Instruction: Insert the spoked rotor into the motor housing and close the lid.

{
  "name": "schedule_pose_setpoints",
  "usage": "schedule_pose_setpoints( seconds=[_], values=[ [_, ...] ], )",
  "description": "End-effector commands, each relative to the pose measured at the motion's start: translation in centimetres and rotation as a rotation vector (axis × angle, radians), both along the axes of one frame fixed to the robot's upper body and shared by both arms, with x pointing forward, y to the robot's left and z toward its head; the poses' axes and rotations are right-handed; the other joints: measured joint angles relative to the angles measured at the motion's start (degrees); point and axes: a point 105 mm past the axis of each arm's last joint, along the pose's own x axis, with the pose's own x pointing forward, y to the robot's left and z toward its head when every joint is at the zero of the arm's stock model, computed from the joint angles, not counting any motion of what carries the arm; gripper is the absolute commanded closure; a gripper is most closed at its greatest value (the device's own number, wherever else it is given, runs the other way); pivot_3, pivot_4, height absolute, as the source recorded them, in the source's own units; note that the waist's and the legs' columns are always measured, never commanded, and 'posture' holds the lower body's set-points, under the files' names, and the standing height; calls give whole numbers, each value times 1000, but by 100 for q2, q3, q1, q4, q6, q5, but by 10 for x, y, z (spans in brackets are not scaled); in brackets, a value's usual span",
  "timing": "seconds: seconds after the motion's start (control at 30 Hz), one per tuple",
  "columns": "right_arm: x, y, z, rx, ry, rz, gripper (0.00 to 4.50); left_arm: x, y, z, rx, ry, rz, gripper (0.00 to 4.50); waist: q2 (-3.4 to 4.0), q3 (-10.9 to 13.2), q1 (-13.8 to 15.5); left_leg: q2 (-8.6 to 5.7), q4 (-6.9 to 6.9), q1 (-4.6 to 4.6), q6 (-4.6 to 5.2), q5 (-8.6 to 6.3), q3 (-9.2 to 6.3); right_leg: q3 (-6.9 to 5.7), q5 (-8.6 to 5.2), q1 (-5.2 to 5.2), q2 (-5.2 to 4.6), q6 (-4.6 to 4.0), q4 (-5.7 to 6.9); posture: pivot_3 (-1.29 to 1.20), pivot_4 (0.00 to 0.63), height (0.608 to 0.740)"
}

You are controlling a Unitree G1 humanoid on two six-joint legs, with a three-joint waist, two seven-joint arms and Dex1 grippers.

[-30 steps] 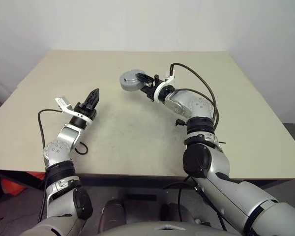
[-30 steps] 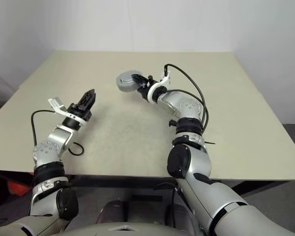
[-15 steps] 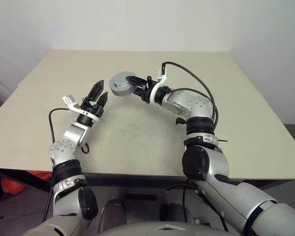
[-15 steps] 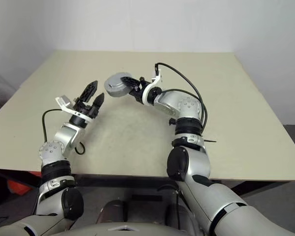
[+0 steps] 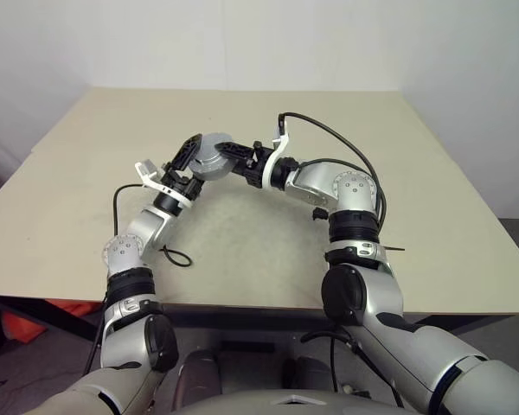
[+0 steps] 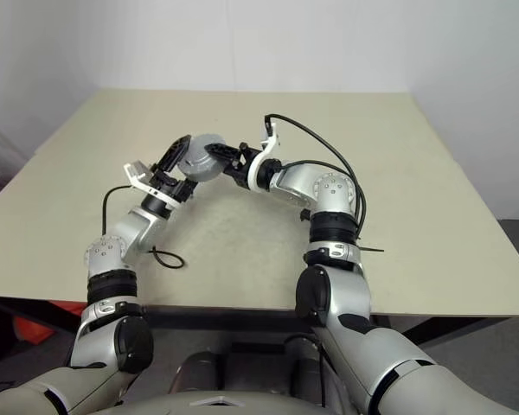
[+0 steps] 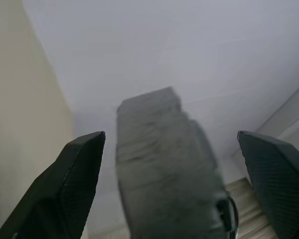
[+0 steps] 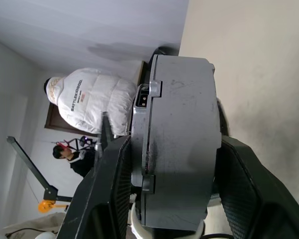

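The motor housing (image 5: 211, 156) is a thick grey metal drum held above the table, edge-on in the right wrist view (image 8: 182, 139). A thinner grey disc with a notched edge, the lid (image 8: 142, 124), sits flat against one face of it. My right gripper (image 5: 228, 157) is shut on the housing, one finger (image 8: 241, 194) on each side of the drum. My left gripper (image 5: 192, 164) stands open around the housing's other side. In the left wrist view the housing (image 7: 159, 164) lies between the spread fingers (image 7: 72, 184) with gaps on both sides. The spoked rotor is hidden.
The beige table (image 5: 432, 199) stretches wide under both arms. A black cable loop (image 5: 177, 256) hangs from my left forearm near the table's front. Beyond the table, a person in a white jacket (image 8: 89, 99) and another person in dark clothes (image 8: 72, 155) stand in the room.
My left gripper opened and swung right until its fingers straddle the housing. My right gripper carried the housing left and slightly nearer, meeting the left hand.
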Motion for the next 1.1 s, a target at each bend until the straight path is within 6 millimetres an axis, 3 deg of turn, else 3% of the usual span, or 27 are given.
schedule_pose_setpoints(
  seconds=[0.03, 0.17, 0.4, 0.63, 0.77, 0.83, 1.1],
  values=[
    [-9, 16, 22, 103, -57, 35, 2440, 1, 2, 5, 23, -21, 5, 937, 0, 0, 0, 0, 1, 0, 0, 0, 0, 0, 0, 0, 0, 0, 0, 0, 0, 740],
    [-9, 16, 22, 101, -59, 33, 2440, 1, 2, 3, 34, -9, 2, 2196, 0, 0, 0, 0, 1, 0, 0, 0, -1, 0, 1, 0, 0, 1, 1, 0, 0, 740],
    [-7, 16, 20, 85, -74, 14, 2440, 1, 3, -4, 55, 9, 2, 2236, 0, 0, 3, 0, 8, -1, 0, 0, -1, 0, 2, 0, 0, 1, 5, 0, 0, 740],
    [-2, 11, 18, 66, -105, -25, 92, 5, 5, -8, 79, 23, 26, 2236, -1, -1, 1, 1, 22, -2, 0, 0, -3, 0, 4, 2, -1, 2, 17, 0, 0, 740],
    [3, 9, 16, 40, -118, -63, 38, 7, 9, -9, 103, 24, 55, 2236, -1, -1, 3, 3, 26, 0, -1, 0, -3, 0, 4, 2, -1, 1, 24, 0, 0, 740],
    [8, 5, 11, 3, -124, -99, 38, 11, 16, -12, 130, 34, 106, 2236, -1, -1, 3, 3, 28, 0, -1, 0, -3, 0, 4, 2, -1, 1, 26, 0, 0, 740],
    [17, -9, -8, -90, -121, -174, 38, 25, 84, -34, 197, 177, 447, 2236, -5, 1, -14, 9, 31, 5, -3, 2, -5, -1, 4, 2, 4, 1, 34, 0, 0, 740]
  ],
)
